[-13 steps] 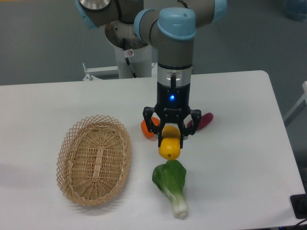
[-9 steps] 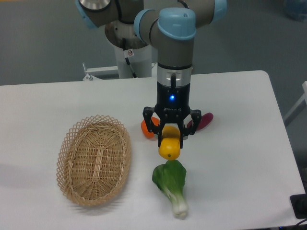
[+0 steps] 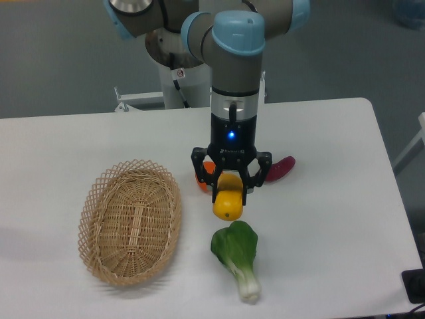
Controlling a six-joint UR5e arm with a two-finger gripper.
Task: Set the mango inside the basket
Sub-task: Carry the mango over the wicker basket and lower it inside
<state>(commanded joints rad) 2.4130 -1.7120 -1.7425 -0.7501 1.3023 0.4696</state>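
Basket (image 3: 130, 230) at 9 o'clock on white bench (image 3: 332, 219), long axis roughly 12-to-6, nothing inside, lattice rim all around. Just right of basket at upper centre: orange (image 3: 202, 181), mostly hidden behind left finger of end effector (image 3: 229, 191). End effector tilted well off straight down, blue light lit on wrist, fingers closed partway onto upper end of mango (image 3: 227, 203). Mango hanging long axis near vertical, lower end sticking out below fingertips, seemingly lifted off bench, right of basket rim and not over it. Bok choy (image 3: 238, 256) at 6 o'clock from mango, just below it, leaf end up, white stem toward 5 o'clock; contact between the two unclear. Purple vegetable (image 3: 279, 169) at 2 o'clock from mango, lying on bench just beside right finger, partly hidden behind it. Black object (image 3: 416, 286) cut off at bench's lower right corner.
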